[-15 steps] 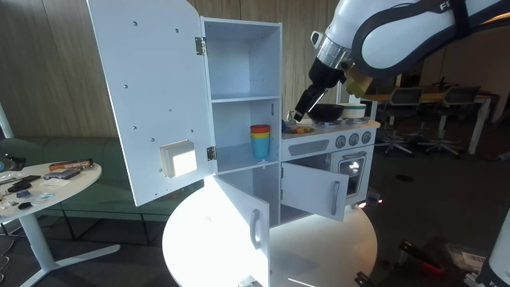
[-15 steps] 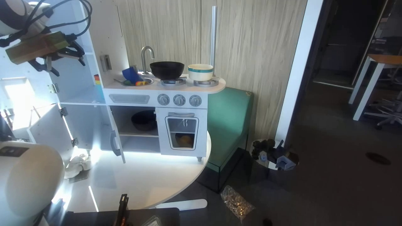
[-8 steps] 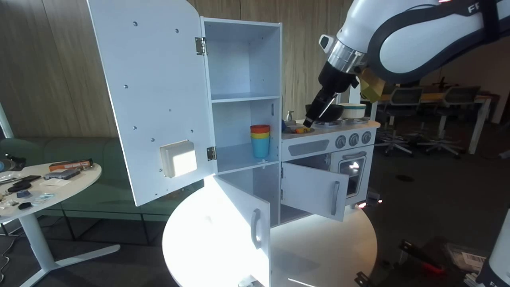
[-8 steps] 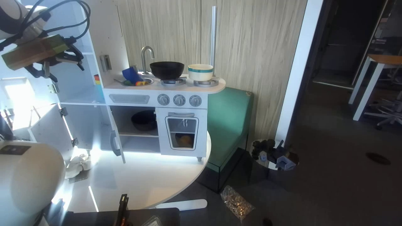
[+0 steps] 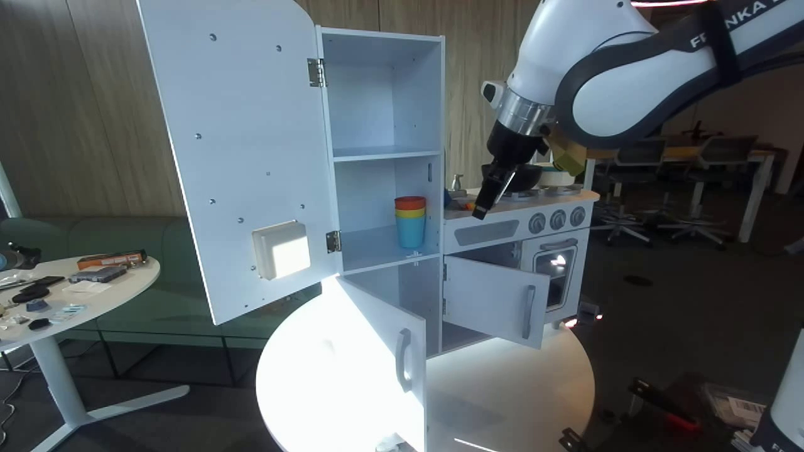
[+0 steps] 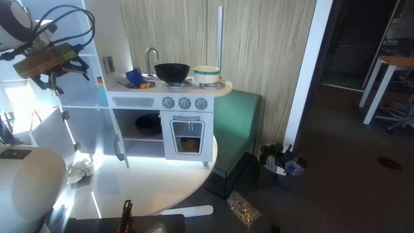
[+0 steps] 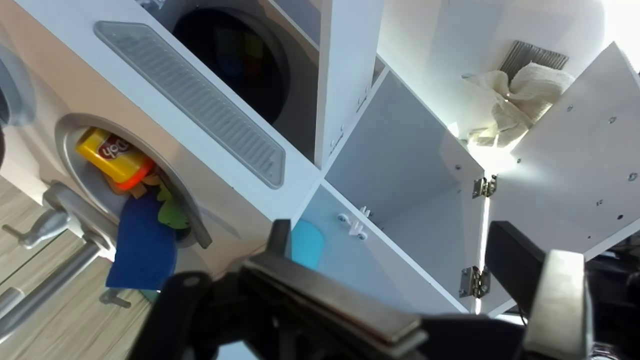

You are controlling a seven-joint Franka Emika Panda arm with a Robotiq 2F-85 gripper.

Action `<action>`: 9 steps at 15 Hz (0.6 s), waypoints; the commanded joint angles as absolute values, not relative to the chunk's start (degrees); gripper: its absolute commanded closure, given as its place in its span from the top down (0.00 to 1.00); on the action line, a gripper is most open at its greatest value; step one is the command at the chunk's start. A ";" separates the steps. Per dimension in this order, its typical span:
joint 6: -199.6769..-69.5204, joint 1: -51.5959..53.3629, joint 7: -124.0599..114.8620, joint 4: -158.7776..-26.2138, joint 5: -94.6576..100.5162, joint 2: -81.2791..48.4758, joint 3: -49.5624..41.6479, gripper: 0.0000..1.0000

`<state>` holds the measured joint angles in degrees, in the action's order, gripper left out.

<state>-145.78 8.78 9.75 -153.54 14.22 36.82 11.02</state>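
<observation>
My gripper (image 7: 392,237) is open, with nothing between its fingers in the wrist view. In an exterior view its fingertips (image 5: 480,213) appear in front of the toy kitchen's sink edge; it also shows in an exterior view (image 6: 73,84), in front of the tall cupboard. Nested cups, orange, yellow and light blue (image 5: 411,231), stand on the cupboard's middle shelf. The blue cup (image 7: 307,243) shows partly behind a finger in the wrist view. A yellow Play-Doh can (image 7: 112,155) and a dark blue thing (image 7: 142,240) lie in the round sink (image 7: 62,137).
The tall cupboard's upper door (image 5: 239,157) and lower door (image 5: 389,358) stand open, as does the door under the sink (image 5: 493,301). A black pan (image 6: 172,72) and white pot (image 6: 207,76) sit on the burners. A crumpled cloth (image 7: 520,100) lies on the round table (image 6: 139,187).
My gripper has moved lower in both exterior views, shifting slightly sideways on the way. It stays empty. The cups, sink things and doors look the same.
</observation>
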 commanded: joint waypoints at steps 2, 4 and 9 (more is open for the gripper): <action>-145.57 9.24 9.49 -153.19 14.70 36.34 10.59 1.00; -148.29 6.76 8.81 -153.27 17.32 34.91 11.06 1.00; -149.90 0.33 9.63 -150.80 25.17 31.42 10.02 1.00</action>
